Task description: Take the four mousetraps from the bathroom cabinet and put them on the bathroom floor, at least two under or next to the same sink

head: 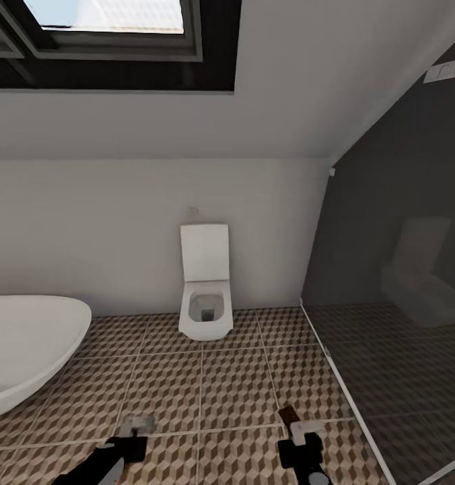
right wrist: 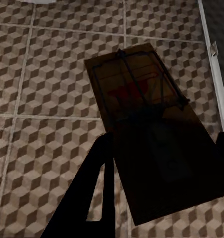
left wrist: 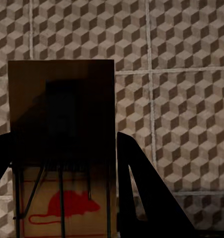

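My left pincer (left wrist: 62, 163) is clamped on a mousetrap (left wrist: 62, 144) with a red mouse print; my right pincer (right wrist: 156, 163) grips a second mousetrap (right wrist: 141, 94). Both hang over the bathroom floor (head: 207, 384). Far ahead stands a white toilet (head: 204, 283), a bathtub (head: 25, 350) at left, a dark glass panel (head: 402, 323) at right.

Cube-pattern bathroom floor (head: 207, 384): bathtub (head: 25, 350), toilet (head: 204, 296) standing on it.
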